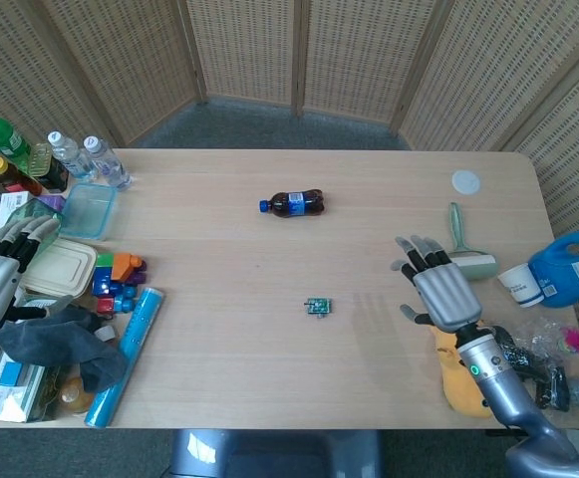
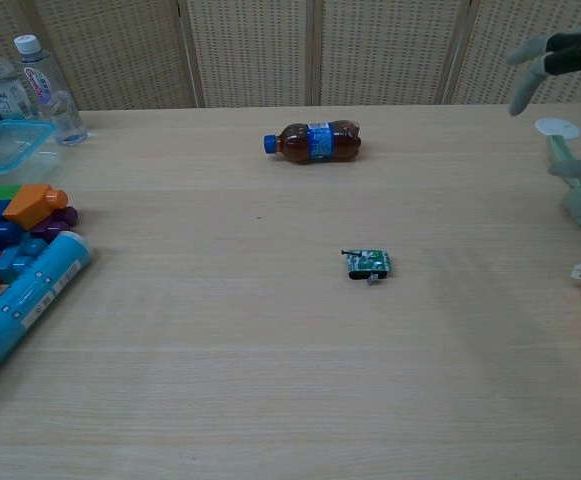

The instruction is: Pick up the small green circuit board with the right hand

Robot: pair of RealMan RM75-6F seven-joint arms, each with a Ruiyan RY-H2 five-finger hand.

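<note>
STEP: approach, nothing grasped | right hand empty, fingers spread, raised well right of the small green circuit board | BOARD: flat on bare desk, below the cola bottle | NEXT: move left, descend, pinch | ROOM: open around board; brush just right of hand

Light wood desk carries a small green circuit board near centre and a cola bottle on its side beyond it — well apart. Left edge: water bottles, a clear blue container, coloured blocks, a blue tube. Right side — a white lid, a brush, a paper cup.
</note>
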